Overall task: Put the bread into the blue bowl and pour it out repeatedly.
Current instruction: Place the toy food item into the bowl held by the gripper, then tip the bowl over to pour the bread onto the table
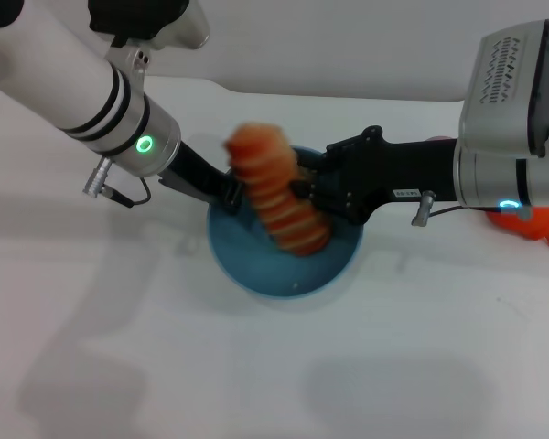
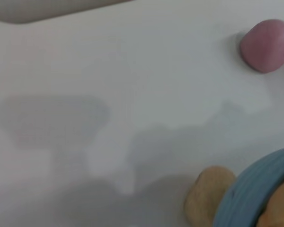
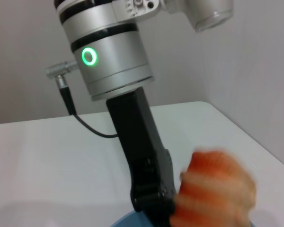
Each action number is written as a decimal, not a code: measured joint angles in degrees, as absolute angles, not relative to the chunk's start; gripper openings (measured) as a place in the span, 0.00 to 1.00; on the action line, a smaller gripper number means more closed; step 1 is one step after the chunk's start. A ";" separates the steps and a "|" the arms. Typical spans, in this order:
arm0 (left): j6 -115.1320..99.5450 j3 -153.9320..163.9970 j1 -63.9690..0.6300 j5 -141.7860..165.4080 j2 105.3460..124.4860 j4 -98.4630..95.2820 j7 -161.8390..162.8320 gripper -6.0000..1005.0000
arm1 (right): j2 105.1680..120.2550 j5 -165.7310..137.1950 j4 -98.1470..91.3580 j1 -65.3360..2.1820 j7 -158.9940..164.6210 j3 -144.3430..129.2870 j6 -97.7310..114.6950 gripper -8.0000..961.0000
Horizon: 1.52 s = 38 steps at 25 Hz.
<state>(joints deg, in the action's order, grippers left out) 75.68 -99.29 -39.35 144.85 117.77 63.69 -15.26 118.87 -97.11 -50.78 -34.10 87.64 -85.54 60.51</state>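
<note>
**Bread above the blue bowl, both arms at the rim**

You are working on a plain white table (image 1: 165,366) with a pale wall behind its far edge; soft grey shadows of the arms lie across the near part of the surface.

Count what you have. One blue bowl (image 1: 256,265) sits near the middle of the table. One bread (image 1: 276,190), a long ridged loaf, stands tilted over the bowl, its lower end down inside and its upper end rising past the far-left rim; it is blurred. In the left wrist view you also see one elongated beige piece (image 2: 206,198) on the table just beside the bowl's outer wall (image 2: 248,194), and one pink strawberry-like piece (image 2: 266,45) well apart from it. In the head view, one orange item (image 1: 523,221) lies at the far right, mostly hidden behind the right arm.

Two arms are in play. Your left gripper (image 1: 229,194) reaches in from the far left and its black fingers pinch the bowl's left rim. Your right gripper (image 1: 304,187) comes in from the right and meets the bread at its middle; its fingers are slightly parted and opening. The right wrist view shows the left gripper (image 3: 154,201) just beside the bread (image 3: 213,194).
</note>
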 joint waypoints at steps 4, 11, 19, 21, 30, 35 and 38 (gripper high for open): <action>75.71 -99.72 -40.40 145.31 117.73 63.80 -15.16 0.02 | 118.77 -97.17 -51.75 -33.82 87.71 -85.63 60.79 0.27; 70.78 -99.89 -41.85 145.81 117.71 63.42 -15.58 0.02 | 118.88 -96.72 -62.47 -27.14 88.21 -83.21 60.97 0.40; 55.06 -93.17 -41.19 145.77 117.95 61.82 -15.78 0.02 | 119.00 -91.72 -73.25 -17.70 91.97 -78.08 61.77 0.40; 48.89 -89.68 -41.14 145.78 117.94 60.28 -15.97 0.02 | 119.00 -90.51 -73.32 -15.77 92.87 -75.20 62.20 0.40; 28.28 -75.78 -42.20 145.77 118.37 51.54 -18.26 0.02 | 118.43 -91.17 -61.94 -11.17 97.94 -62.61 62.34 0.40; 21.15 -72.96 -42.47 145.78 118.51 49.57 -18.25 0.02 | 118.42 -91.88 -57.48 -9.92 97.88 -61.76 62.55 0.40; 13.87 -68.39 -42.54 145.66 118.68 47.38 -17.76 0.02 | 118.40 -91.98 -55.23 -9.71 97.83 -61.74 63.65 0.40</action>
